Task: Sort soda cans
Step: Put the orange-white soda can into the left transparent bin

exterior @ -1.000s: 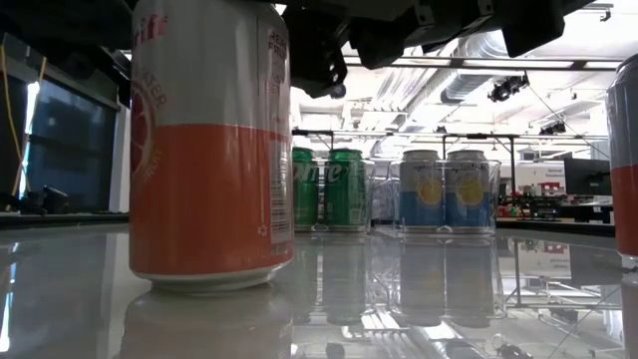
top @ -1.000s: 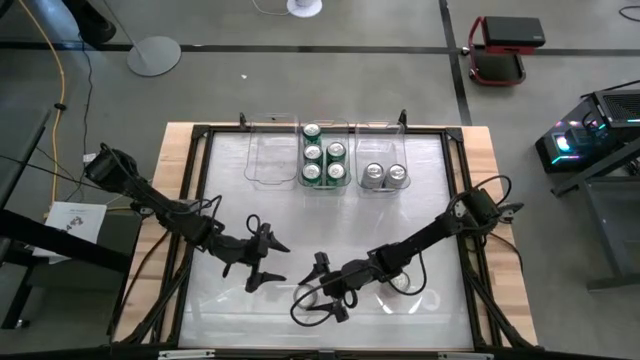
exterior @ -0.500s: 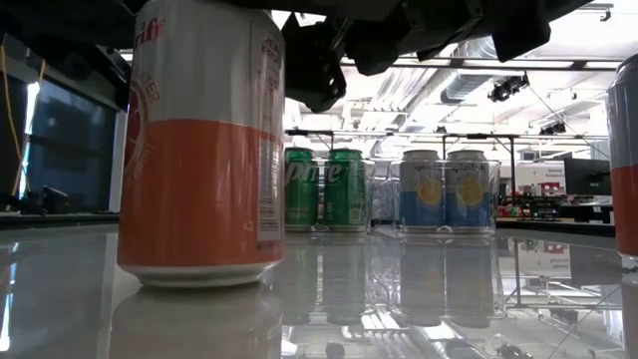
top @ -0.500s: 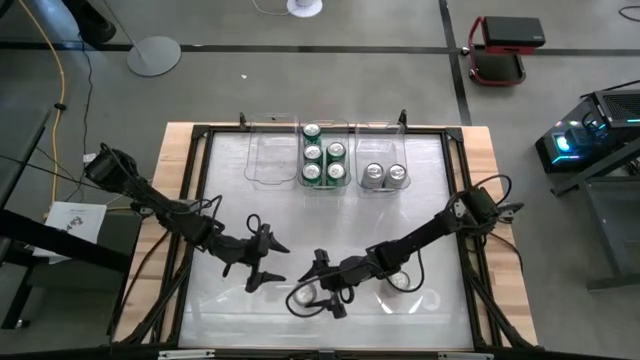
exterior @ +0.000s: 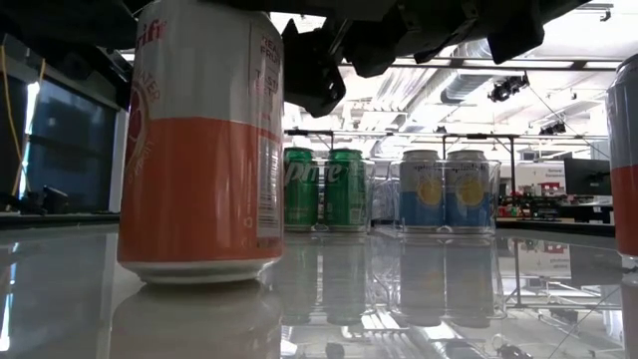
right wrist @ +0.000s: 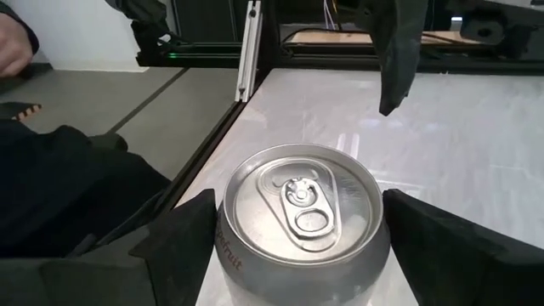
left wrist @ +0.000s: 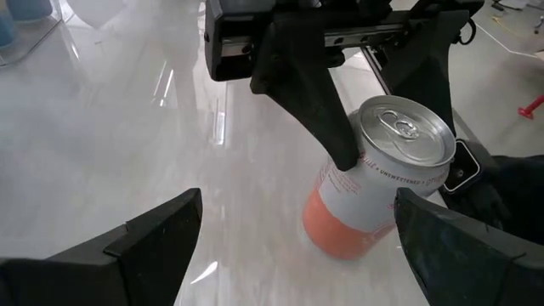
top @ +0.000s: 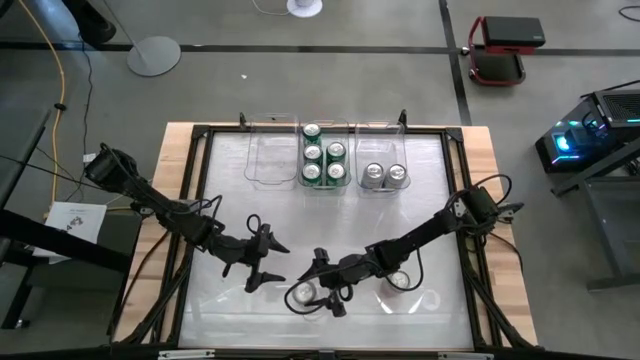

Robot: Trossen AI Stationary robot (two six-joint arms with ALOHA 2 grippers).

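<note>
Right wrist view: right gripper astride orange-and-silver soda can, fingers wide, contact unclear; left gripper open, near left.

Wide bare tabletop between the near edge and far bins. Blocking the near middle: an orange can, right gripper straddling it, left gripper just beside. Another can near right.

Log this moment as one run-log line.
right gripper: open around orange-and-silver can, table front | left gripper: open, empty, waiting nearby | green cans: middle bin | two silver cans: right bin
</note>
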